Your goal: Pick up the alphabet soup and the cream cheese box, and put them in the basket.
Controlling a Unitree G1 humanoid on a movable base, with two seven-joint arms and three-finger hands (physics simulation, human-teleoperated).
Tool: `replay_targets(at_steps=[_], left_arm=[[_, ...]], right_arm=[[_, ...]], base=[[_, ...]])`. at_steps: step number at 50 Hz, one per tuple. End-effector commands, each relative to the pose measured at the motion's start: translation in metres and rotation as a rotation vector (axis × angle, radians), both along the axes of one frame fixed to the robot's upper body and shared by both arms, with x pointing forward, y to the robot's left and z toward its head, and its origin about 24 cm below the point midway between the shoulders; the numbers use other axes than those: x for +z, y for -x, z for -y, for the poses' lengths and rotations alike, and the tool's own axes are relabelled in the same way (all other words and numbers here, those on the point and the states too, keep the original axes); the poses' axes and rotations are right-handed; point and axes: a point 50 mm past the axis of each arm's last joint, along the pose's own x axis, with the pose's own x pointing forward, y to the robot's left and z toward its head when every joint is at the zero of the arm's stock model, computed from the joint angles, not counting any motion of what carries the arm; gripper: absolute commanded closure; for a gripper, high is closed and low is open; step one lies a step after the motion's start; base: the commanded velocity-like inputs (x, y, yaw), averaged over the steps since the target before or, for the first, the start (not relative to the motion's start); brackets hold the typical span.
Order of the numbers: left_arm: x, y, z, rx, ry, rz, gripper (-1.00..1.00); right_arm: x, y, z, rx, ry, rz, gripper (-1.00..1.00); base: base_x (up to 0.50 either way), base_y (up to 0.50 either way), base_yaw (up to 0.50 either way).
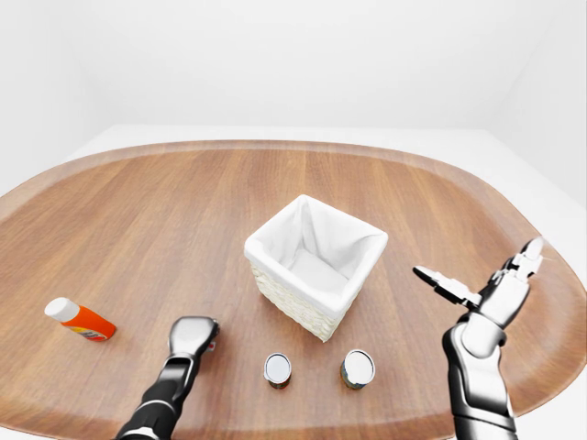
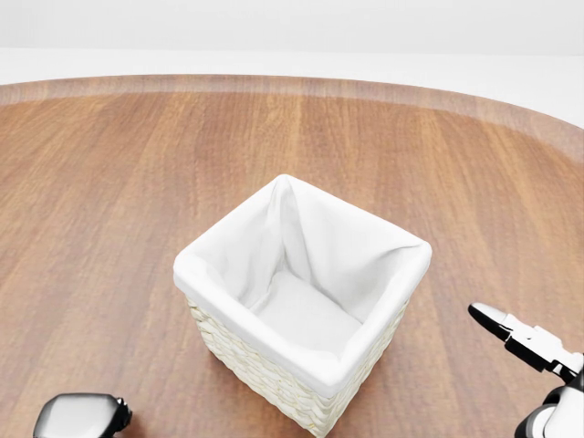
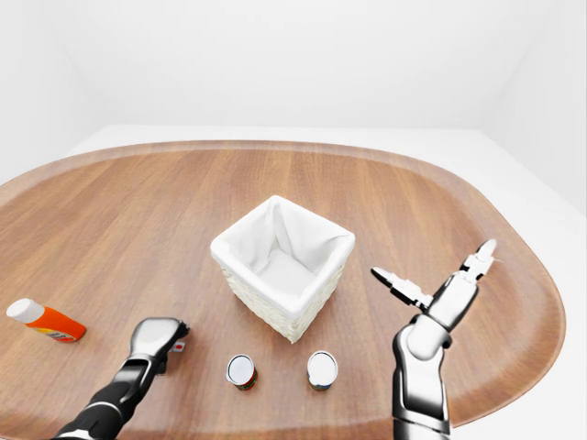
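Observation:
The white-lined wicker basket [image 1: 316,261] stands in the middle of the wooden table; what I see of its inside is bare lining. Below it in the left-eye view stand two small cans [image 1: 277,368] [image 1: 358,368], lids up; I cannot read which one is the alphabet soup. My left hand [image 1: 191,335] lies knuckles-up, low and left of the basket, over a small red-edged thing [image 3: 179,346] that peeps out on its right, perhaps the cream cheese box. Its fingers are hidden. My right hand [image 1: 477,273] hovers right of the basket, open, fingers spread, holding nothing.
An orange bottle with a white cap [image 1: 81,320] lies near the table's left edge. The rounded table [image 1: 138,211] ends in a curve beyond the basket; white floor surrounds it.

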Motion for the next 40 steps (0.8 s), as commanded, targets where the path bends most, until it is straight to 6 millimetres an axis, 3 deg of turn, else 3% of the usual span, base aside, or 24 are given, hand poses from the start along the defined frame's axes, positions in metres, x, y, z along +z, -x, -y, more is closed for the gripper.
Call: replay_targets(at_steps=[1, 4, 13, 22, 32, 40], left_arm=[[0.003, 0.065, -0.024, 0.031, -0.029, 0.054, 1.00], [0.020, 0.067, -0.020, 0.017, -0.043, 0.153, 1.00], [0.046, 0.061, -0.015, 0.017, -0.067, 0.295, 1.00], [0.056, 0.057, -0.015, 0.040, -0.070, 0.353, 1.00], [0.076, 0.050, -0.033, 0.274, -0.124, 0.474, 1.00], [0.093, 0.037, -0.016, 0.231, -0.075, 0.566, 1.00]], right_arm=[[-0.001, -0.001, 0.000, 0.004, 0.003, -0.006, -1.00], [-0.001, -0.001, -0.001, 0.003, 0.004, -0.007, -1.00], [-0.002, -0.002, -0.001, 0.005, 0.007, -0.016, -1.00], [-0.003, -0.003, -0.001, 0.007, 0.012, -0.023, -1.00], [-0.003, -0.002, -0.001, 0.006, 0.010, -0.017, -1.00], [-0.002, -0.002, -0.001, 0.005, 0.005, -0.013, -1.00]], base=[[0.00, 0.00, 0.00], [0.00, 0.00, 0.00], [0.00, 0.00, 0.00], [0.00, 0.00, 0.00], [0.00, 0.00, 0.00], [0.00, 0.00, 0.00]])
